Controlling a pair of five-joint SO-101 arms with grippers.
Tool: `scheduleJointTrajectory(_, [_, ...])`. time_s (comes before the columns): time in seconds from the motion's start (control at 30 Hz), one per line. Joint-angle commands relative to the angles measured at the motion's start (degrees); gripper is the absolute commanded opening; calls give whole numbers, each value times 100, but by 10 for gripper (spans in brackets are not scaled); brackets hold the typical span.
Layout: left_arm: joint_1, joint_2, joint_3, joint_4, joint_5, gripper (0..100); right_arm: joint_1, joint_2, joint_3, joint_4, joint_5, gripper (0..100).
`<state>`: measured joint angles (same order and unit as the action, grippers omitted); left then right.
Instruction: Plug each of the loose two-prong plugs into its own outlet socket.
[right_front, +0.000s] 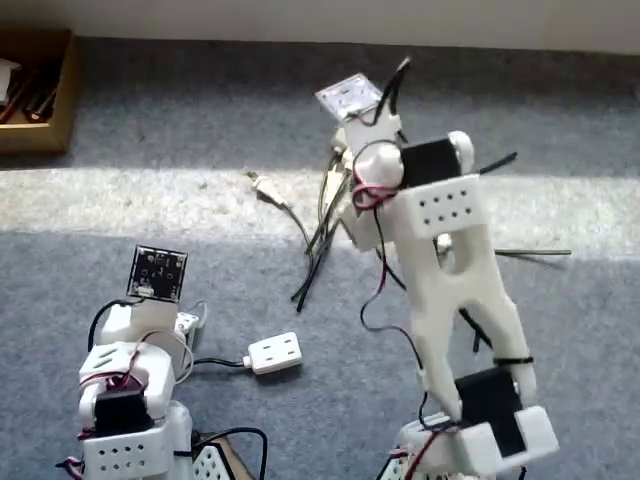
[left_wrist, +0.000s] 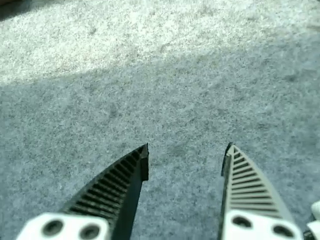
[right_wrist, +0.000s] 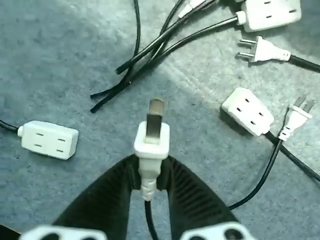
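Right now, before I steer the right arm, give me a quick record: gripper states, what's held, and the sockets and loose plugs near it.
left gripper: open, over bare carpet
right gripper: shut on held plug, prongs pointing away from the wrist
socket A: alone on the carpet, slots empty
socket B: slots empty
socket C: at the view's edge, visible slots empty
loose plug A: near socket C
loose plug B: beside socket B

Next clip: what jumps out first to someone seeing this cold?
The right gripper clamps a white two-prong plug, prongs aimed out over the grey carpet, with a white outlet block lying on the carpet nearby. The left gripper hangs open above bare carpet.
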<state>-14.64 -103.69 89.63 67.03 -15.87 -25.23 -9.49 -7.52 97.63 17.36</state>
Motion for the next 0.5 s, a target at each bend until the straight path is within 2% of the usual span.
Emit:
scheduleJointTrajectory(0.0, [-40, 13, -409, 44, -26, 245, -426, -1569, 1147, -593, 229, 6])
scheduleJointTrajectory(0.07, [-31, 13, -558, 123, -35, 246, -620, -2325, 2176, -1182, 264, 6])
scheduleJointTrajectory(0.27, [-31, 321, -1675, 536, -387, 246, -1007, -4356, 5789, -3829, 290, 6])
scheduleJointTrajectory(0.33, [-31, 910, -2193, 651, -387, 258, -1156, -4611, 6712, -4444, 290, 6])
scheduleJointTrajectory(0.47, [-22, 2651, -3169, 659, -387, 373, -1402, -4497, 7231, -5024, 431, 6])
